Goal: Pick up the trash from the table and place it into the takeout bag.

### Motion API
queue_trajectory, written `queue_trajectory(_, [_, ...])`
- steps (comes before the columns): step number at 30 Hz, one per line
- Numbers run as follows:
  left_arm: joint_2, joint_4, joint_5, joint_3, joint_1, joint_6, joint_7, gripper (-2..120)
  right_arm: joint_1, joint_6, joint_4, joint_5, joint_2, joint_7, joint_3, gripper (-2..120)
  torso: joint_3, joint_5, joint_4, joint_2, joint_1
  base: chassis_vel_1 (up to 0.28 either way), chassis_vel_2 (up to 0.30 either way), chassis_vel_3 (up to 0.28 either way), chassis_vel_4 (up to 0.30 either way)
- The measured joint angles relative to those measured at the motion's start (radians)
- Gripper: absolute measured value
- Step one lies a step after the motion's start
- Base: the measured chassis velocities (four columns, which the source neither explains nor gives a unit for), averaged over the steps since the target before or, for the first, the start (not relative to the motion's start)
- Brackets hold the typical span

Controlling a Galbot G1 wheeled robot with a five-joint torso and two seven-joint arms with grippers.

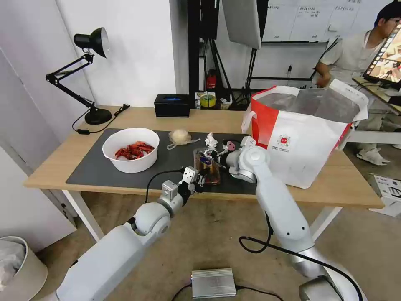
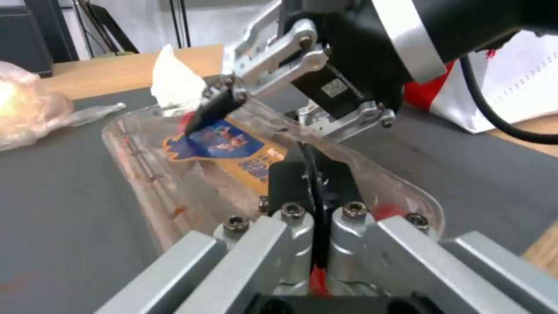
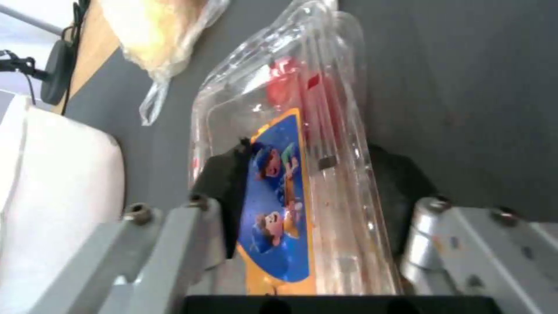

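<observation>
1. One white bowl (image 1: 130, 149) of red crayfish shells sat on your left part of the dark mat (image 1: 90, 165), with one small clear plastic bag (image 1: 180, 136) and one tissue wad (image 1: 211, 140) farther along.
2. Your left gripper (image 1: 199, 180) was pinched shut on the near rim of the single clear plastic tray (image 1: 207, 166).
3. Your right gripper (image 1: 210, 156) straddled that tray, fingers (image 3: 224, 183) part-open and closing on its edge.
4. One takeout bag (image 1: 303, 133) stood open at the right.

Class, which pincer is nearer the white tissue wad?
Right. The right pincer is closing on the far end of the clear tray, beside the tissue wad; the left pincer holds its near end.
</observation>
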Motion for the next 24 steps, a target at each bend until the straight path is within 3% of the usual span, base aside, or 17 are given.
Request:
queue_trajectory(13, [0.004,-0.015,-0.002,-0.008,0.01,-0.002,0.0,0,-0.008,0.0,0.011,0.003,-0.01,-0.004,0.0,1,0.0,0.0002,0.0005,0.0,0.0,0.0,0.0,0.0,0.0])
queue_trajectory(24, [0.045,-0.081,-0.008,-0.063,0.062,-0.007,-0.006,0,-0.021,0.0,0.023,0.003,-0.015,-0.009,0.007,0,0.0,0.0,0.0,0.0,0.0,0.0,0.0,0.0,0.0])
